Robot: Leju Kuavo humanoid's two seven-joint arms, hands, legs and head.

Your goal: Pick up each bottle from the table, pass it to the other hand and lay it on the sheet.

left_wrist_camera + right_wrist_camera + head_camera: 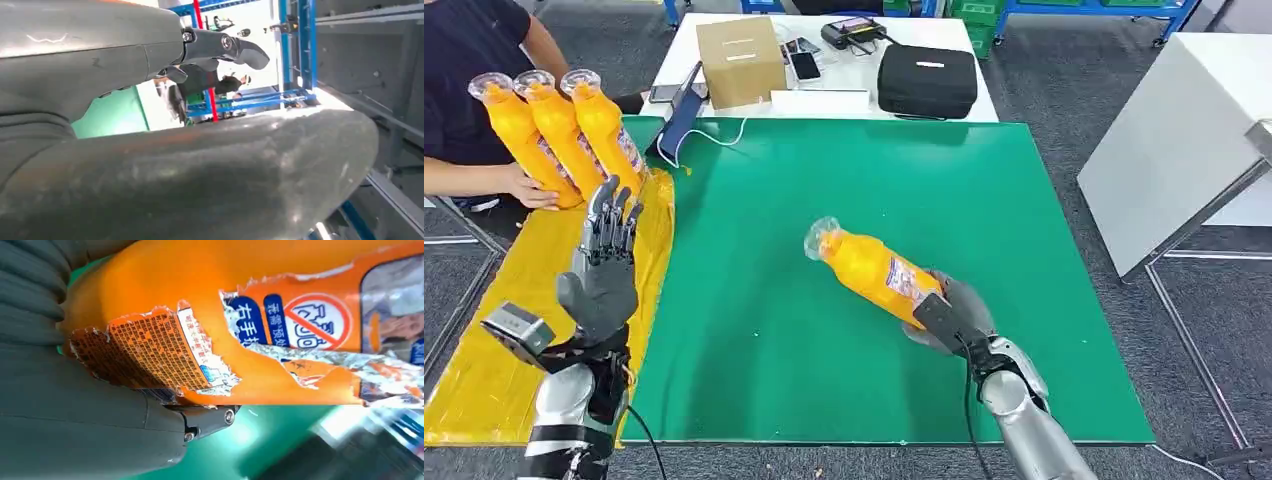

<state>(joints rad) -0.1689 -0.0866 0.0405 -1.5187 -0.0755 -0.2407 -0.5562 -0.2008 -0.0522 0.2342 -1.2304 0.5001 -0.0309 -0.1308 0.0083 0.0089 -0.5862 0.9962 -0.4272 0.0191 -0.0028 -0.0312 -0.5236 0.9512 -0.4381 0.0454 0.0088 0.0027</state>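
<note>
Gripping the base end of an orange plastic bottle [874, 270], the right hand [949, 315] has its grey thumb and darker fingers wrapped around the body, over the green mat [984, 200]. That bottle lies tilted, with its clear cap pointing away from the robot and toward its left. In the right wrist view the orange plastic bottle [240, 315] shows a badly torn label: ragged paper with small print, a blue patch with white characters, a red no-entry circle, and silvery foil where the print has peeled. The bottle is held clear of the mat.

Over to the left, the left hand [602, 265] is raised with its palm up and fingers spread and straight, holding nothing, above the edge where the mat meets the yellow glossy sheet [484, 360]. Its fingertips [614, 200] reach close to three more orange bottles [559, 130], which stand leaning side by side at the far end of the sheet, steadied by a person's hand [529, 188].

Beyond the mat, a white table [884, 95] carries a brown cardboard box [740, 60], a black zipped case [927, 80] and a dark phone [804, 65].
</note>
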